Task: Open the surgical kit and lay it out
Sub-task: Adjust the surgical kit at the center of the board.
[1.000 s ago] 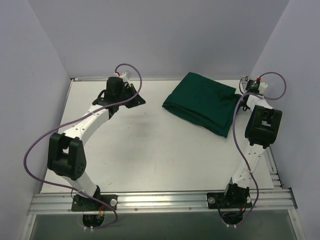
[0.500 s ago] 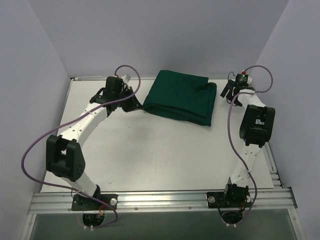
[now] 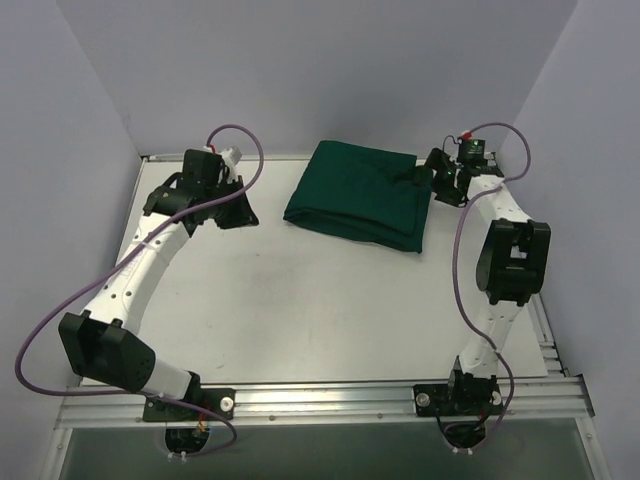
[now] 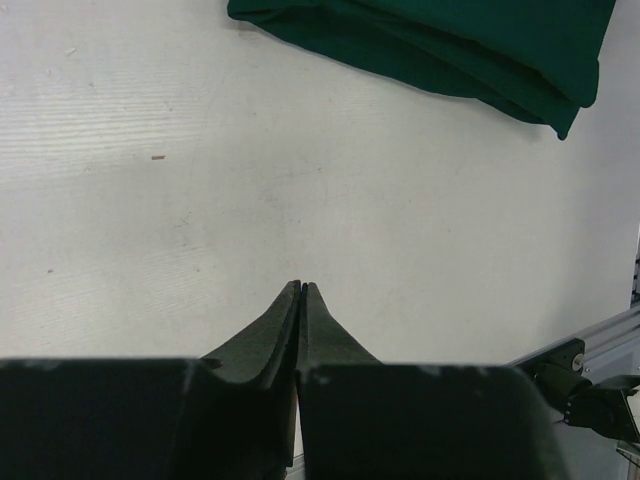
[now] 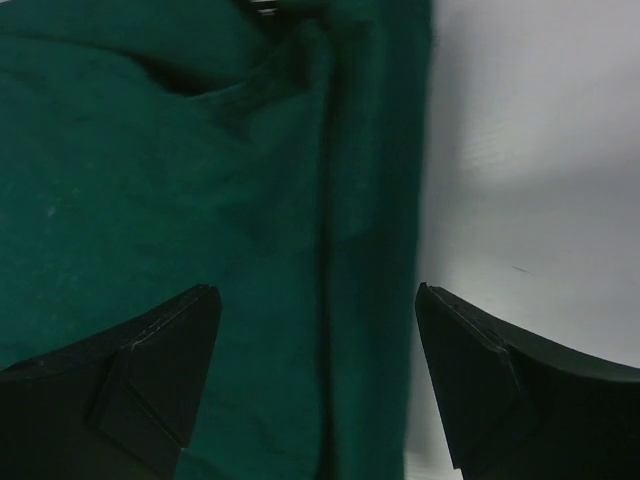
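The surgical kit is a folded dark green cloth bundle [image 3: 360, 195] lying at the back middle of the table; whatever it wraps is hidden. My left gripper [image 3: 243, 216] is shut with nothing in it, a short way left of the bundle's left corner. In the left wrist view its tips [image 4: 301, 288] meet over bare table, with the bundle [image 4: 440, 45] further ahead. My right gripper [image 3: 432, 180] stands open over the bundle's right edge. In the right wrist view its fingers straddle the cloth's folded edge [image 5: 370, 250], and I cannot tell if they touch it.
The white table [image 3: 300, 300] is boxed in by pale walls at the left, back and right. An aluminium rail [image 3: 330, 400] carrying both arm bases runs along the near edge. Purple cables loop from each wrist.
The green bundle slid left from the back right to the back middle. My right gripper opened and now hangs over its right edge. My left gripper drew back left, away from the cloth.
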Action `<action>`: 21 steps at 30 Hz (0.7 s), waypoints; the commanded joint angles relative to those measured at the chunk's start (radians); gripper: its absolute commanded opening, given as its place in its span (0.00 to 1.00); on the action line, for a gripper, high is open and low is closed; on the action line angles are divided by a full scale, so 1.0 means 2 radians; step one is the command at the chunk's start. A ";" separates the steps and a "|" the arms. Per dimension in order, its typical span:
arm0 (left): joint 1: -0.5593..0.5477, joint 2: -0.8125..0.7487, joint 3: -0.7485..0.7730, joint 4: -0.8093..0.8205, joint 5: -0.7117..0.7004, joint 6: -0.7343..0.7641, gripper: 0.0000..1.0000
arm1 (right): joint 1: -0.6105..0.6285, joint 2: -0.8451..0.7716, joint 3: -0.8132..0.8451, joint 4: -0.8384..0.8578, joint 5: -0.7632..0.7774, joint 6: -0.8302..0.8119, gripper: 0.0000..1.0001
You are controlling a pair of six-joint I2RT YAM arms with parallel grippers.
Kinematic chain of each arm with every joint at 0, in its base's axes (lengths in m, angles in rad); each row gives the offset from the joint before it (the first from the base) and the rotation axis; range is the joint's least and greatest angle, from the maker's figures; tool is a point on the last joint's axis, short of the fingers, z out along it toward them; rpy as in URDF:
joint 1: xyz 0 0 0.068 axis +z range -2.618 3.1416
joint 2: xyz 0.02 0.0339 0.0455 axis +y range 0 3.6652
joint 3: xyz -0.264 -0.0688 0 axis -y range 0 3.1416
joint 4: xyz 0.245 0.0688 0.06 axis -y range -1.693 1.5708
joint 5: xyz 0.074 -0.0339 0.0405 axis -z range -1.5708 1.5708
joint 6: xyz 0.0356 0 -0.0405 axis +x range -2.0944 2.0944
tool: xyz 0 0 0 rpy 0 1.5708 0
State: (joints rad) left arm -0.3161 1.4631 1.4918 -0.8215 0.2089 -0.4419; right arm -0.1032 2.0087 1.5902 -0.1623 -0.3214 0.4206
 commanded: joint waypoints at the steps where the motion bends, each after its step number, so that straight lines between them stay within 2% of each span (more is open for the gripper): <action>1: 0.005 -0.008 0.018 -0.028 -0.010 0.023 0.07 | 0.012 0.020 0.057 -0.025 -0.027 0.008 0.80; 4: 0.012 -0.001 0.016 -0.024 -0.004 0.018 0.07 | 0.016 0.049 0.080 -0.032 -0.038 0.009 0.77; 8: 0.021 0.009 0.024 -0.025 -0.001 0.014 0.07 | 0.028 0.076 0.106 -0.074 -0.001 -0.016 0.71; 11: 0.023 0.008 0.033 -0.027 -0.002 0.012 0.07 | 0.036 0.063 0.102 -0.092 0.040 -0.037 0.70; 16: 0.024 0.009 0.022 -0.020 -0.001 -0.001 0.07 | 0.039 0.038 0.082 -0.088 0.062 -0.035 0.70; 21: 0.024 0.024 0.023 -0.006 0.013 -0.011 0.07 | 0.045 0.061 0.087 -0.099 0.062 -0.039 0.70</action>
State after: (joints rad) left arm -0.2729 1.4914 1.4952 -0.8631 0.2138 -0.4480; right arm -0.0242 2.1399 1.7576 -0.3180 -0.2283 0.3618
